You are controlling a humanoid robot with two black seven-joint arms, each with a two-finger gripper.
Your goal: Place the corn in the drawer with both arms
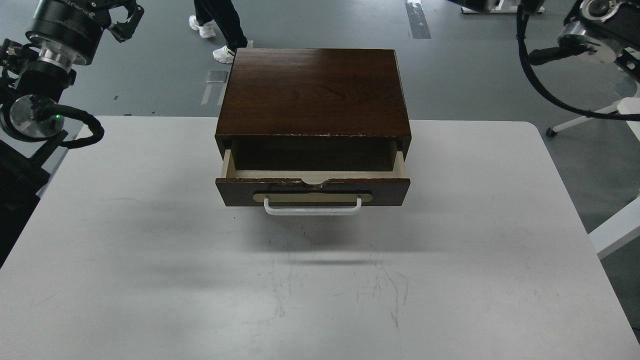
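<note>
The dark brown wooden box (pixel 312 90) stands at the back middle of the white table (pixel 150 250). Its drawer (pixel 235 192) is pulled partly open, with the white bar handle (pixel 312 208) facing me and the pale inner sides showing. The inside is dark and no yellow shows; the corn is hidden or out of view. My left arm is raised at the top left, and its gripper (pixel 126 19) is small and dark, far from the drawer. Only a joint and cables of my right arm (pixel 590 30) show at the top right; its gripper is out of view.
A person's legs and white shoes (pixel 220 30) are on the grey floor behind the table. A white furniture leg with a caster (pixel 585 120) and a white bar (pixel 615 230) stand off the table's right edge.
</note>
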